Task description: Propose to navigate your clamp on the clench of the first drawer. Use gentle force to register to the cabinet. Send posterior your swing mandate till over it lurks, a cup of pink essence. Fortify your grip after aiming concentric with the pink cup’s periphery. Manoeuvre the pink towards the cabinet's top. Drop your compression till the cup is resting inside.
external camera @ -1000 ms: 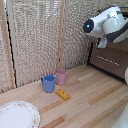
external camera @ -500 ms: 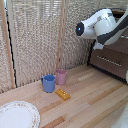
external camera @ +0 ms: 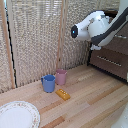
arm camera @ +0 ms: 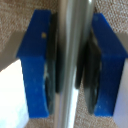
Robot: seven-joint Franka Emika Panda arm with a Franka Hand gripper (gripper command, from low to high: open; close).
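Observation:
In the wrist view my gripper [arm camera: 70, 65] is shut on the first drawer's silver bar handle [arm camera: 70, 25]. One blue finger [arm camera: 34, 65] sits on each side of the bar, and the dark pads press against it. In the exterior view the white arm [external camera: 92, 27] reaches to the dark brown cabinet [external camera: 107, 69] at the right. The arm hides the gripper and most of the first drawer there. The pink cup [external camera: 61, 76] stands upright on the wooden floor, well to the left of the cabinet and below the arm. It touches a blue cup [external camera: 48, 83].
A small yellow block [external camera: 63, 94] lies just in front of the two cups. A patterned white plate [external camera: 17, 115] rests at the lower left. A bamboo blind wall [external camera: 35, 35] runs behind the cups. A lower drawer handle [external camera: 107, 61] shows on the cabinet.
The arm's white body has shifted step by step toward the exterior view's left, away from the cabinet. Both cups, the block and the plate stay where they were.

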